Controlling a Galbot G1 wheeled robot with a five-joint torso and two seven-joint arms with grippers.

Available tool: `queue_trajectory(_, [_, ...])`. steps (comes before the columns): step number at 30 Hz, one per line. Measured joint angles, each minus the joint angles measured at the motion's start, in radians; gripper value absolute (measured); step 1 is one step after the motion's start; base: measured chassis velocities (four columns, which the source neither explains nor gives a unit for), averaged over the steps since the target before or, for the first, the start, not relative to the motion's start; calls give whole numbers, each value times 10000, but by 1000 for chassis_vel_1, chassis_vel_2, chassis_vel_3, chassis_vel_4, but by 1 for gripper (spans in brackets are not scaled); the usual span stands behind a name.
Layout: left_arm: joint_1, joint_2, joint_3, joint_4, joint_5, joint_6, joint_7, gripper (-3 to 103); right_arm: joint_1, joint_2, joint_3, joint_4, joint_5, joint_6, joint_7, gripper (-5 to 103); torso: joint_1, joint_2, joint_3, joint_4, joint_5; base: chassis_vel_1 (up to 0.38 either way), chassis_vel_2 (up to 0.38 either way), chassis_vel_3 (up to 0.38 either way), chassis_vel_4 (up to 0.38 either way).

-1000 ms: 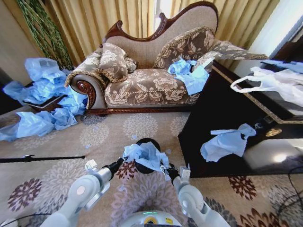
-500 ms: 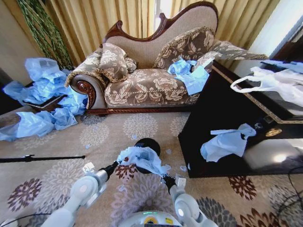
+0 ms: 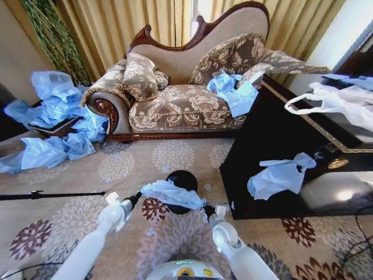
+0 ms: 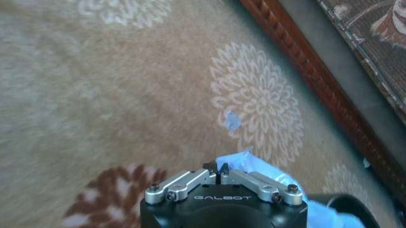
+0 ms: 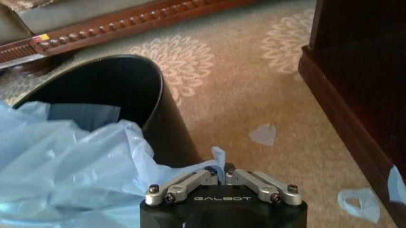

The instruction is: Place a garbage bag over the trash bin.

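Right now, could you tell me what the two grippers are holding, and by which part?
Both hold the thin light-blue plastic garbage bag by opposite edges: left gripper and right gripper each pinch a fold of film, stretched above the glossy black bin.

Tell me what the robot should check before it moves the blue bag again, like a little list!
1. Left gripper pinching the garbage bag: ok, its fingertips are shut on a blue edge.
2. Right gripper pinching the bag: ok, shut on another edge.
3. Bag stretched between both grippers above the trash bin: ok, it spans across in the head view.
4. Bin upright with its mouth open: ok, the rim shows and the bin looks empty inside.
5. Bag's opening facing down over the rim: cannot tell, the plastic is bunched.
6. Bag already around the rim: not ok, it hangs beside and over it.
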Motion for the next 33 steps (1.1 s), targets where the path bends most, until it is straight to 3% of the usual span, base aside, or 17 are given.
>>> queue_trajectory(8, [-1488,-733,788,993,232,-26,87,0,350,-35,185,-148,-76,135,-129,0,0,0,0,2,0,0,0,0,0])
queue_trajectory(18, [-1892,-678,697,1016,166,-27,144,0,475,-273,347,377,-198,216,-302,0,-1,0,-2,4,2,0,0,0,0])
queue_trajectory(33, [-2662,-1585,1086,2228,714,-65,292,0,1442,485,284,-1257,-756,720,-854,0,-1,0,-1,3,0,0,0,0,0])
